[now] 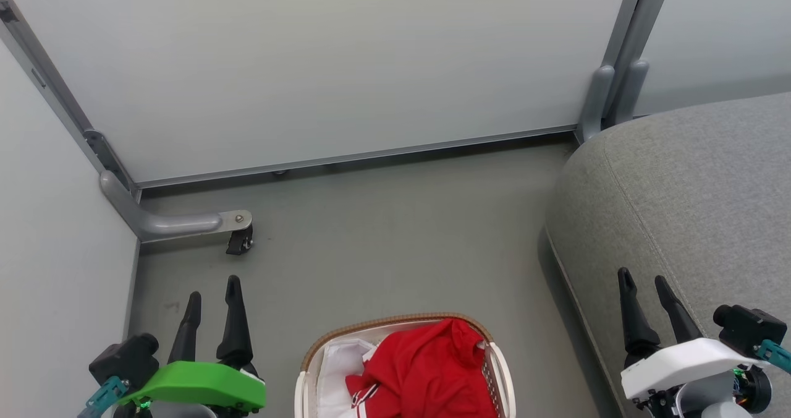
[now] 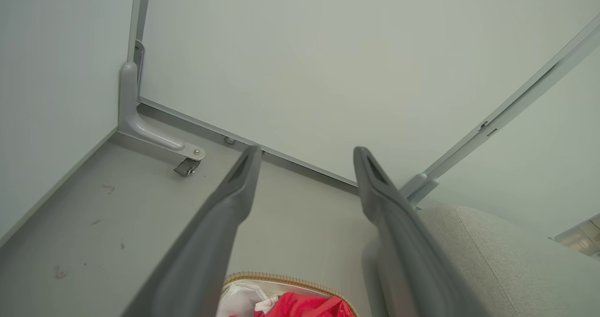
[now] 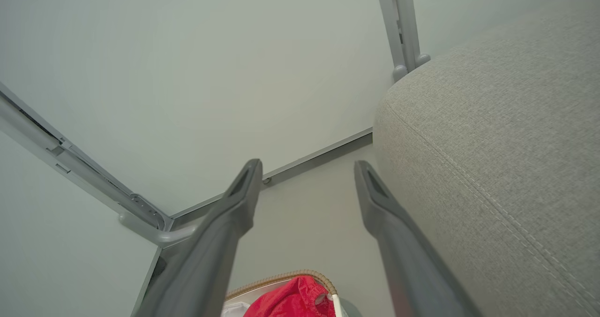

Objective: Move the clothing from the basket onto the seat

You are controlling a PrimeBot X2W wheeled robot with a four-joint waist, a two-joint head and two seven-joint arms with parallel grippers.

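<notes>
1. My left hand (image 1: 214, 287), at the lower left of the head view, and my right hand (image 1: 642, 276), at the lower right, both have their fingers spread wide and hold nothing. The right one hangs over the near edge of the seat (image 1: 692, 189).
2. The clothing (image 1: 426, 368) lies heaped in the basket (image 1: 395, 320) at the bottom centre, between my two hands. None of it is on the seat.
3. A white liner (image 1: 337, 359) touches the red heap on its left. If I pinch low on that side, I will probably drag the liner out too.
4. The basket looks light. Fabric catching on its woven rim could lift or tip it as I pull.
5. The heap is soft, so a shallow pinch may slip. A trailing edge could then drop onto the floor (image 1: 383, 238) between basket and seat.
6. If my right hand swings in toward the basket, it may scrape the seat's rounded corner just beside it.
7. The bottom edge cuts off the near half of the basket. I cannot tell how many garments there are or what lies beneath the red.
8. Farther off, a caster (image 1: 240, 242) sits at the middle left under pale wall panels (image 1: 321, 65). The seat runs off the right edge, so I cannot see how far it extends.
</notes>
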